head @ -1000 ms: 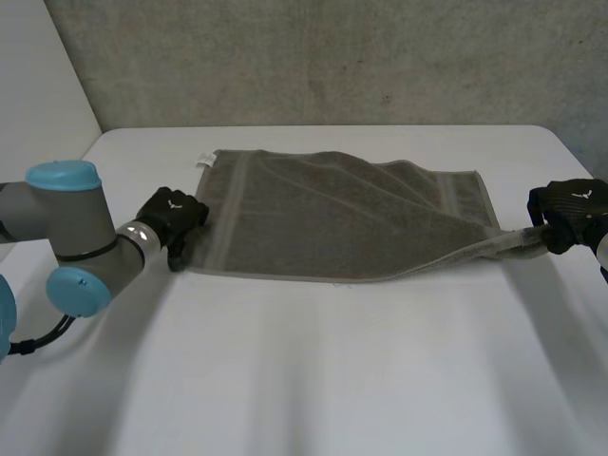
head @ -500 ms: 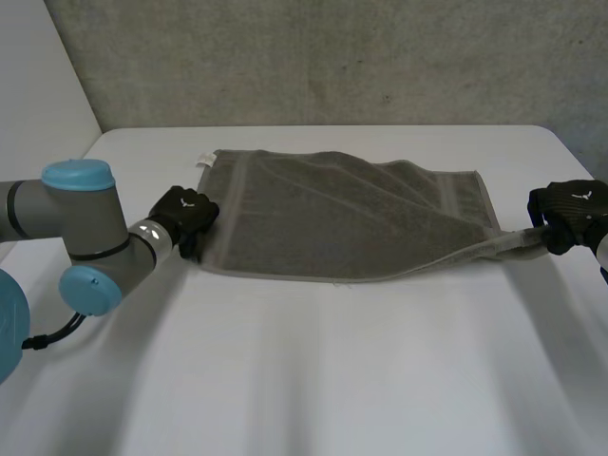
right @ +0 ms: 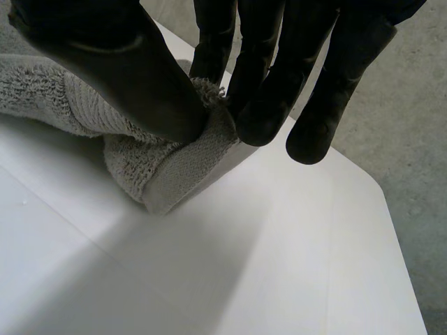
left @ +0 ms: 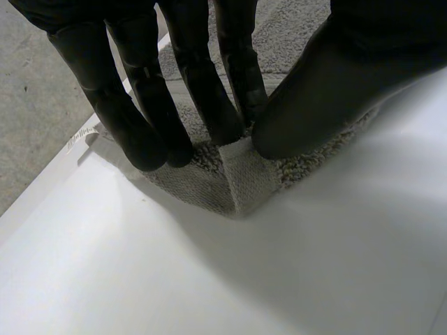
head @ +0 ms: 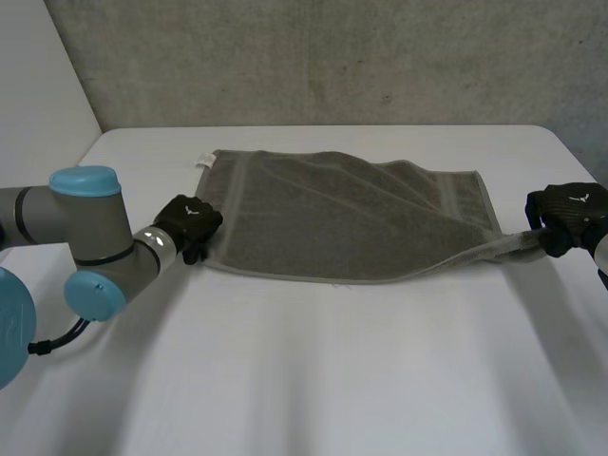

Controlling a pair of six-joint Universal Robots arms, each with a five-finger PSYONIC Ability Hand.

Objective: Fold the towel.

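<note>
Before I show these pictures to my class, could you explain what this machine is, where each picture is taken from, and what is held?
It is a robot with two arms at a white table, each ending in a black hand. One picture looks down from between and behind the arms; the other two come from cameras on the wrists, looking along each palm. A grey towel lies spread on the table. The left hand pinches its near left corner between fingers and thumb. The right hand pinches the near right corner, drawn out sideways.
</note>
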